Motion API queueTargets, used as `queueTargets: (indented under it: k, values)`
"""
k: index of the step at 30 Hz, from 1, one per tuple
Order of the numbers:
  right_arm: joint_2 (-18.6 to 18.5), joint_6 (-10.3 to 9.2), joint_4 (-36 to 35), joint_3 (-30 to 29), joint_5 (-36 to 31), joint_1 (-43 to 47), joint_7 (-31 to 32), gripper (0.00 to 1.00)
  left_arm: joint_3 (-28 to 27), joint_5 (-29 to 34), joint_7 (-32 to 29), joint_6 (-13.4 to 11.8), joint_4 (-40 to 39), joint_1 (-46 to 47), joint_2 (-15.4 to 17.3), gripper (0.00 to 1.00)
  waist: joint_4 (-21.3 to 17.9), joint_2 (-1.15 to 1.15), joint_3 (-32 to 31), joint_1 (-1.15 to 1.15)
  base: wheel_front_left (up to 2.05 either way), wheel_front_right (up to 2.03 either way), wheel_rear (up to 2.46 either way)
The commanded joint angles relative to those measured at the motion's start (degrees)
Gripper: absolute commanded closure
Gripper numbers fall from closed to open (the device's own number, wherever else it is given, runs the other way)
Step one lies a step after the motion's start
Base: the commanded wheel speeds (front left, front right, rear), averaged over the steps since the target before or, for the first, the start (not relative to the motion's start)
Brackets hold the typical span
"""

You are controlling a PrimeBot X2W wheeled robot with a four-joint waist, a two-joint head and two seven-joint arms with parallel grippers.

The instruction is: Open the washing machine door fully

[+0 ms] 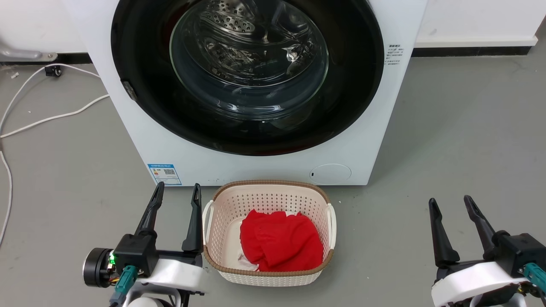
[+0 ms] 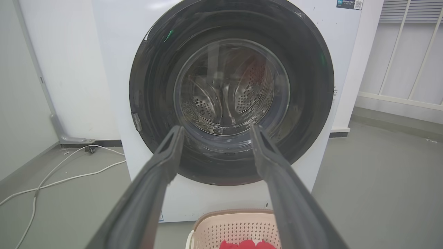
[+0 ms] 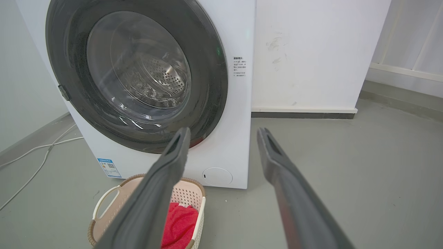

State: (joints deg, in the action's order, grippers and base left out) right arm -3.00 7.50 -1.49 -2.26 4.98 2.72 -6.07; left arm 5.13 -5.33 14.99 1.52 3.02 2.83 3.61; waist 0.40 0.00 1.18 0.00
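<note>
Nothing is done yet: the washing machine door sits shut, flush in the washing machine front. Left gripper and right gripper hover well short of it, jaws spread and empty.

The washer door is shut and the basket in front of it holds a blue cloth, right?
Not quite: the cloth in the basket is red, as the head view shows. The washing machine door is indeed shut.

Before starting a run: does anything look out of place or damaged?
Nothing damaged or spilled. The door sits shut, the basket stands upright. Only a white cable trails loose on the floor left of the washing machine.
</note>
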Motion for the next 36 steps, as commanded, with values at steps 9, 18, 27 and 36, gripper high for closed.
queueTargets:
  k: [9,18,27,36]
  values:
    - [0.24,-0.02,1.0,0.17,1.31,0.22,0.07,0.0,-0.87,-0.41,0.28,0.87,1.06,-0.48,-0.53,0.0,0.12,0.0,-0.32,0.0,0.0,0.0,0.0]
    - [0.23,-0.02,1.27,0.09,1.93,-0.02,0.28,0.0,-0.95,0.11,0.28,0.86,1.45,-0.36,-0.68,0.0,0.19,0.0,-0.12,0.0,0.0,0.0,0.0]
    - [0.23,-0.02,1.66,0.41,5.6,-0.31,-0.51,1.0,-1.02,0.09,0.28,1.0,1.64,-0.52,-0.74,0.0,0.14,0.0,-0.32,0.0,0.0,0.0,0.0]
    - [0.22,-0.02,0.57,2.6,44.85,0.08,-6.55,1.0,-0.46,-0.49,0.27,0.84,1.88,-0.47,-0.74,0.0,0.6,0.0,-0.56,0.0,0.0,0.0,0.0]
